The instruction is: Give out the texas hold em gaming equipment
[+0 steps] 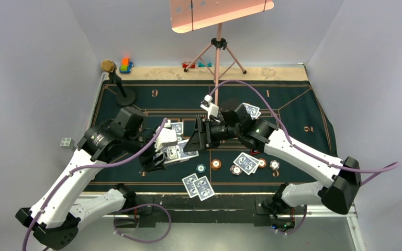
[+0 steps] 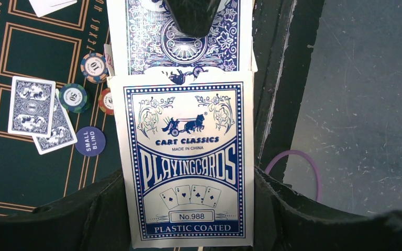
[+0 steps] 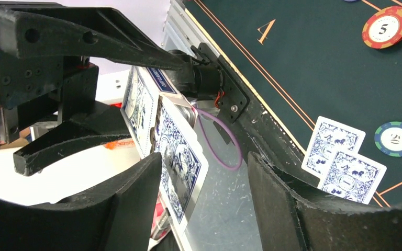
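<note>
We saw the left hand clamped on the card box, its fingers pressing the two long edges. It held the box up near the near edge of the table, about the middle. The box's long axis ran roughly left to right, with its open mouth facing the right hand, just to the box's right. A blue-backed playing card stuck out of that mouth, between the right hand's fingers. Those stood well apart and, as far as we could tell, had not pinched it. We judged the box held the remaining deck. Dealt card pairs and poker chips lay on the felt nearby.
</note>
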`<action>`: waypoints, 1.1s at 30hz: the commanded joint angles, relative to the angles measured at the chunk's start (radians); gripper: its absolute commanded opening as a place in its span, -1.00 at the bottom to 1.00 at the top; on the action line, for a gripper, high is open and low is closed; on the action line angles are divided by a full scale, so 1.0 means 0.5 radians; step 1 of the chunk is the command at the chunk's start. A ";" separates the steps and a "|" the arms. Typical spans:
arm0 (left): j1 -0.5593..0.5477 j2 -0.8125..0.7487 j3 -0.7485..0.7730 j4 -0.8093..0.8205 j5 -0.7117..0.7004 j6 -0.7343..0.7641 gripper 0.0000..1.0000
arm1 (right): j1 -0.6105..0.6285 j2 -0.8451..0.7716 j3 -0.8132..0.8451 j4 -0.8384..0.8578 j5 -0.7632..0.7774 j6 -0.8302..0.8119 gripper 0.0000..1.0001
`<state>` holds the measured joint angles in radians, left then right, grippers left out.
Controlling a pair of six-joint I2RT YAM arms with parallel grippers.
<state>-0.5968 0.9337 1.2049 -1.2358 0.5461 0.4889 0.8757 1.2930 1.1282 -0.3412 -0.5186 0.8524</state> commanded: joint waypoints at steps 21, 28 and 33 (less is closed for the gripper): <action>-0.005 -0.026 0.055 0.066 0.061 -0.015 -0.28 | -0.066 -0.140 -0.003 0.124 0.012 0.058 0.55; -0.005 -0.017 0.054 0.076 0.062 -0.020 -0.28 | -0.024 -0.016 0.007 0.141 -0.032 0.067 0.40; -0.004 -0.025 0.053 0.083 0.044 -0.017 -0.28 | -0.024 -0.022 -0.008 0.058 -0.020 0.031 0.16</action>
<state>-0.5968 0.9337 1.2053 -1.2373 0.5442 0.4889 0.8593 1.3025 1.1069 -0.3061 -0.5179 0.8791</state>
